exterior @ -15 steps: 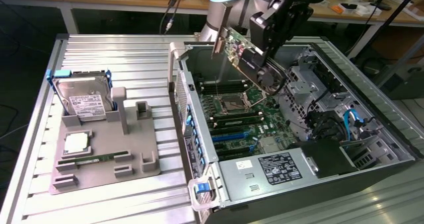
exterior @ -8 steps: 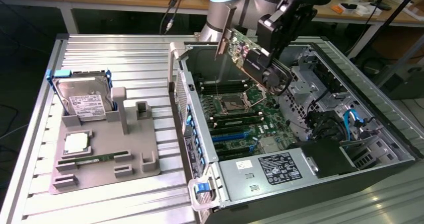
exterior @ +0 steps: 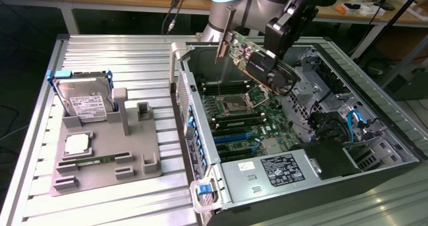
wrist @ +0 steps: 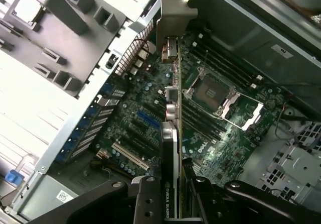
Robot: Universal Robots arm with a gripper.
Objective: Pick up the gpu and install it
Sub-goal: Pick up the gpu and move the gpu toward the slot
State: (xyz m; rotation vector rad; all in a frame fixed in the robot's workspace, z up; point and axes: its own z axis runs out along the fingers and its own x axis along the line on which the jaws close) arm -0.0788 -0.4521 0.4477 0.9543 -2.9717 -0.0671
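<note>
Gripper (exterior: 266, 68) grasps the gpu (exterior: 241, 48) by its board edge, holding it tilted above the motherboard (exterior: 244, 118) inside the open computer case (exterior: 182, 80).

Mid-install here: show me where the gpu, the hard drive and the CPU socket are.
gpu (exterior: 243, 50): exterior view, on the face of its circuit board.
hard drive (exterior: 85, 101): exterior view, on its white label.
CPU socket (wrist: 210, 90): wrist view, on the middle of the socket.
</note>
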